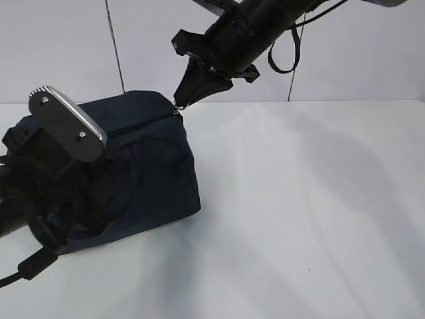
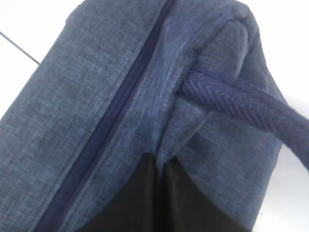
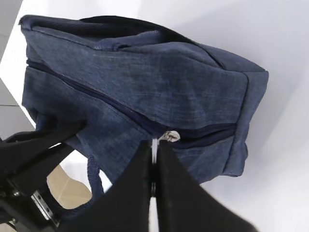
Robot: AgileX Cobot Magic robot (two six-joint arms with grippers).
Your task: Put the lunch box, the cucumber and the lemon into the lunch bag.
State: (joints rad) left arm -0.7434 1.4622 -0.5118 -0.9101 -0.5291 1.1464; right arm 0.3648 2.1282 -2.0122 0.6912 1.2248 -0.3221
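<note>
A: The bag [image 1: 143, 169] sits at the left of the white table [image 1: 305, 212], navy fabric, its zipper [image 3: 120, 112] running closed along the top edge.

B: And the right gripper [image 3: 154, 145]?

A: At the bag's far right top corner, jaws pressed together on the metal ring pull [image 3: 170, 136] at the zipper's end (the wrist view shows the two black fingers [image 3: 133, 186] meeting just under it).

B: The left gripper [image 2: 154, 193]?

A: Low against the bag's left side, jaws closed. Its wrist view shows dark fingers pinching a fold of fabric beside the zipper, close to where a woven handle [image 2: 246, 104] joins the bag.

B: The food?

A: Out of sight; only the bag shows on the table.
</note>
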